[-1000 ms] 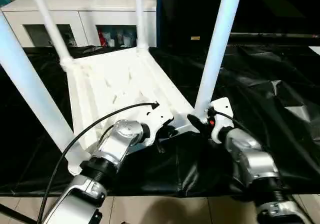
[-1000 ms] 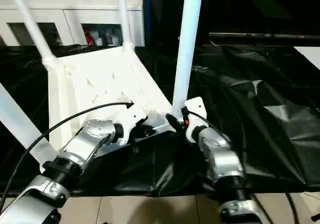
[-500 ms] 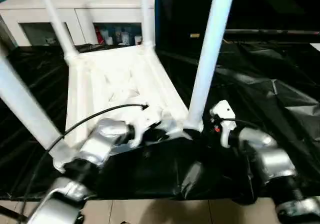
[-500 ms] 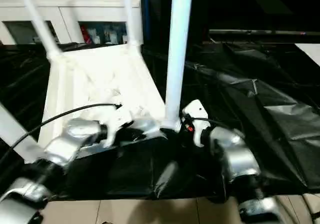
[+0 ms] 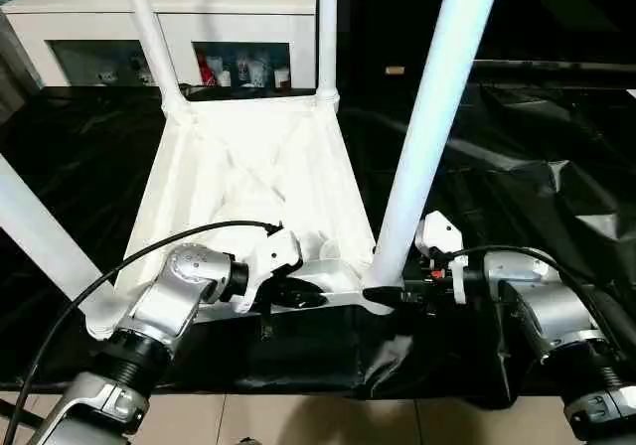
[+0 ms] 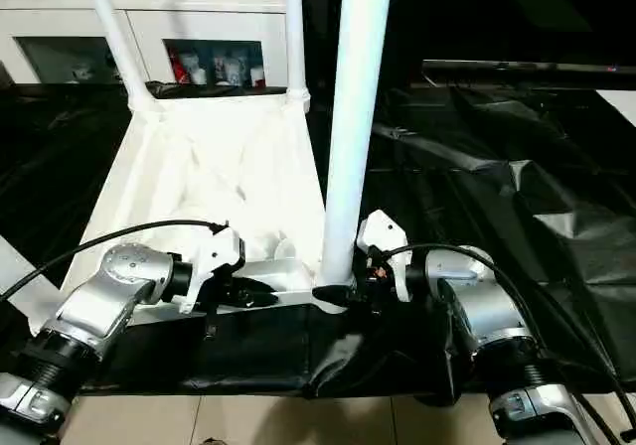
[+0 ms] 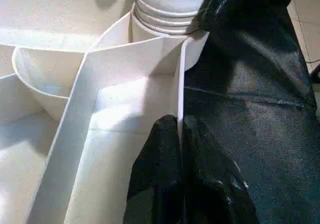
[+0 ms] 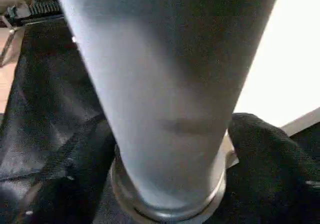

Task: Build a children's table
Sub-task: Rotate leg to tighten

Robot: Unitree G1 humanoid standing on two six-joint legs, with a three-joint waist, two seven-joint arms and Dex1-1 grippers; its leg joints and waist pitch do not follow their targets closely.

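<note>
I am pinching the upturned white ribbed plastic tabletop's (image 5: 248, 182) rim with the left gripper (image 7: 180, 134), right gripper (image 6: 333, 293) straddling the near white tapered tube leg (image 6: 353, 117), apparently seating it; next, checking it firm.

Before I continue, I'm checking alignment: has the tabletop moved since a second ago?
Yes. The tabletop swung its far end to the right: the far-right leg, earlier inside the right edge of the cabinet, now stands just past it.
</note>
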